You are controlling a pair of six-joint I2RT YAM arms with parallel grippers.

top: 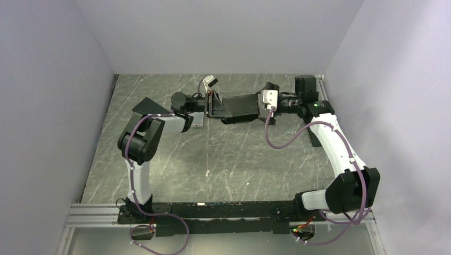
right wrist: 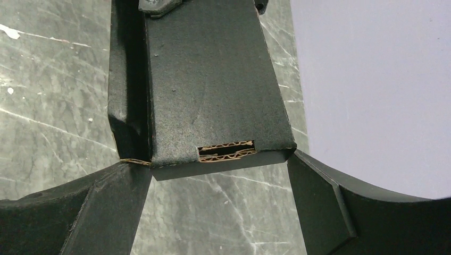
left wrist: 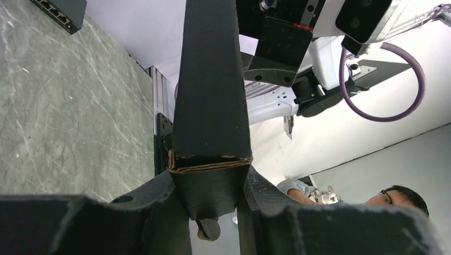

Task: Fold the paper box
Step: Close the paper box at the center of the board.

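Hanging off the table [top: 213, 159] between the 2 grippers, the paper box [top: 239, 108] is lifted at the far middle of the work area. The left gripper [top: 208, 104] pinches the box's left end, its fingers [left wrist: 159, 212] clamped on either side of a narrow folded panel [left wrist: 213, 106]. The right gripper [top: 264, 106] is open at the opposite end with its fingers [right wrist: 319, 207] spread wide, not yet holding the box. A silver-grey case [top: 197, 119] lies just below the left gripper.

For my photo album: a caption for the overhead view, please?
One robot arm holds a black paper box as the other reaches for it above a marbled table.
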